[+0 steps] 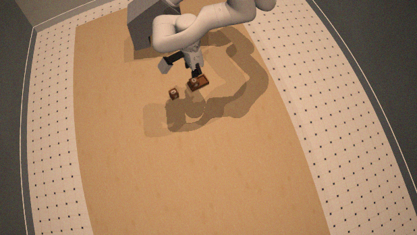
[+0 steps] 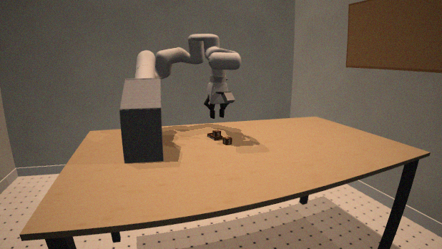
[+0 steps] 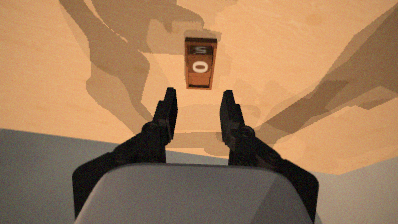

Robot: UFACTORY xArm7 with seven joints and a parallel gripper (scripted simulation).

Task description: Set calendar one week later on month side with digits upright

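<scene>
The small brown tray (image 1: pixel 200 83) lies flat on the table. One brown cube (image 1: pixel 193 81) stands in its left end; in the wrist view this cube (image 3: pixel 200 64) shows a 0 on top and a 5 on the side facing away, with free tray floor (image 3: pixel 200 81) beside it. The second cube (image 1: pixel 173 93) stands on the table outside the tray, to its left; it also shows in the exterior view (image 2: pixel 227 140). My gripper (image 3: pixel 199 99) hangs well above the tray (image 2: pixel 213 137), open and empty, as the exterior view (image 2: pixel 217 114) shows. I cannot see the month's name.
A tall dark grey box (image 2: pixel 141 123) stands on the table beside the arm's base, left of the tray. The arm's shadow falls around the tray and cubes.
</scene>
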